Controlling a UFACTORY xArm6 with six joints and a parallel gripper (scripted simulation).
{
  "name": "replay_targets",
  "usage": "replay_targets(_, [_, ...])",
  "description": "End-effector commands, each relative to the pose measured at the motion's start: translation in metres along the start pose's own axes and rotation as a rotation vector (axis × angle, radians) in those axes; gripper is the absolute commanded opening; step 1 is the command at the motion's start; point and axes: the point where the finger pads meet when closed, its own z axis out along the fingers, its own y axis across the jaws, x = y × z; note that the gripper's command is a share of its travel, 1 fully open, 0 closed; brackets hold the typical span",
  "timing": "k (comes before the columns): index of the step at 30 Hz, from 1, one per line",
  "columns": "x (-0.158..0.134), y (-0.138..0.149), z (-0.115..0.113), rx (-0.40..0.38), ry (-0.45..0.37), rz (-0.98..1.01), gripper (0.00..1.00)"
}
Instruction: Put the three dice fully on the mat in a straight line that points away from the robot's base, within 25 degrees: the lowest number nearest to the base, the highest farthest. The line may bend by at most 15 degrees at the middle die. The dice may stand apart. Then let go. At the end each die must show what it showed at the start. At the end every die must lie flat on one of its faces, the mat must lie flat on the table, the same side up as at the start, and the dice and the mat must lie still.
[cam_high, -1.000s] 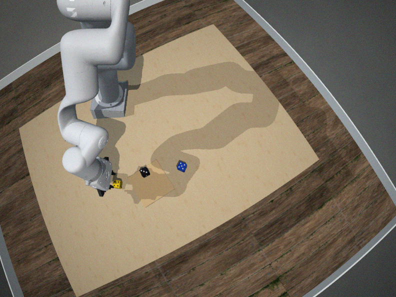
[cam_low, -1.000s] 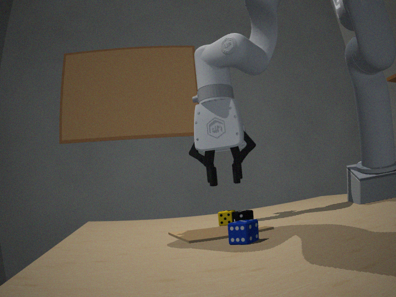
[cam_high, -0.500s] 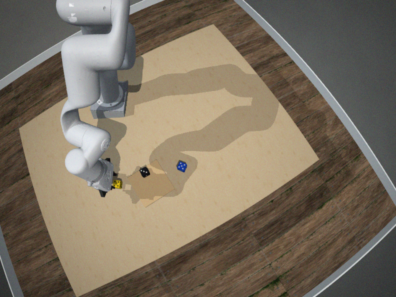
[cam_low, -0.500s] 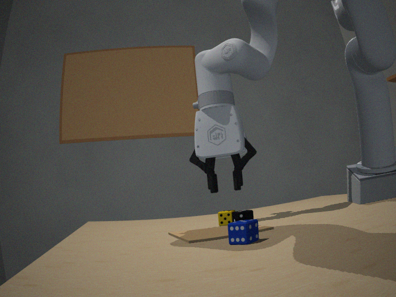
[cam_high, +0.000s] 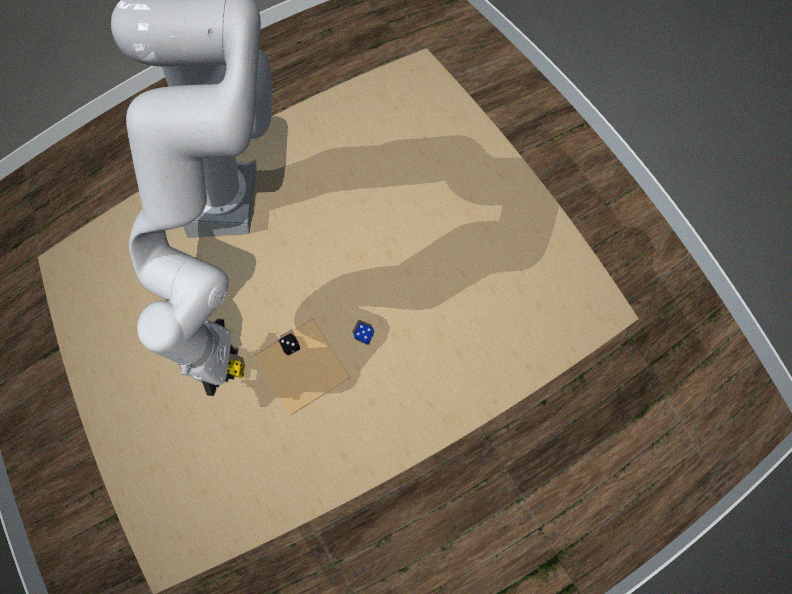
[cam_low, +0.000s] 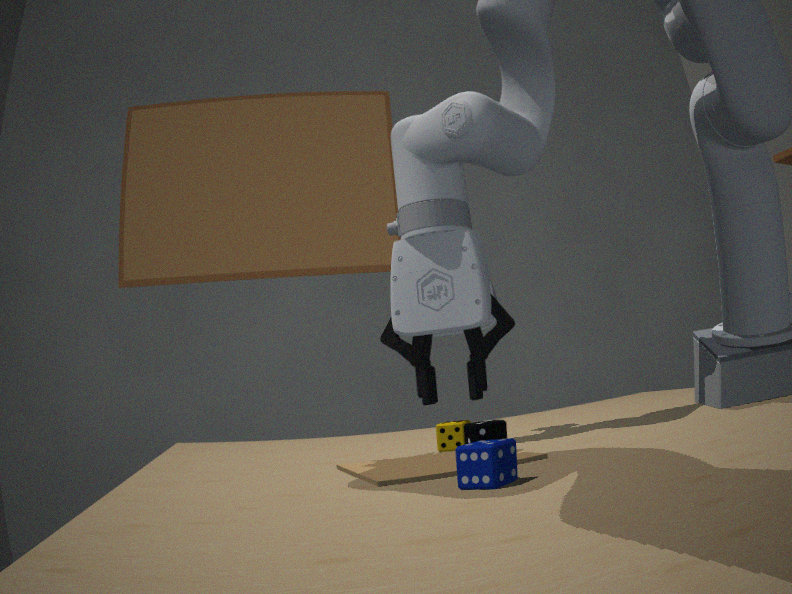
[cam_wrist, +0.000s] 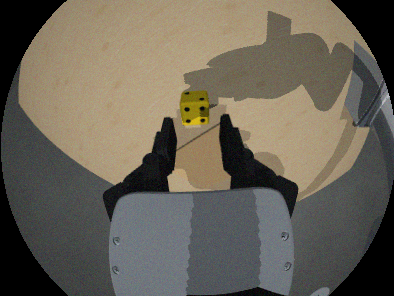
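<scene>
Beside tan mat (cam_high: 313, 377), yellow die (cam_high: 236, 367) rests.

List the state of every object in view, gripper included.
Gripper: half open, empty, hovering above the yellow die.
Yellow die: flat on the table, off the mat, four up.
Black die: flat on the mat near the middle of one edge, three up.
Blue die: flat on the table, off the mat, five up.
Mat: flat on the table.
</scene>
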Motion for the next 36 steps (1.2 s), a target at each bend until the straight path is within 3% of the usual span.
replay_targets(1, [-0.0006,-0.0017,0.0061,0.004,-0.001,-0.001,0.47])
replay_targets(36, [-0.0007,-0.0018,0.0138,0.004,-0.001,-0.001,0.47])
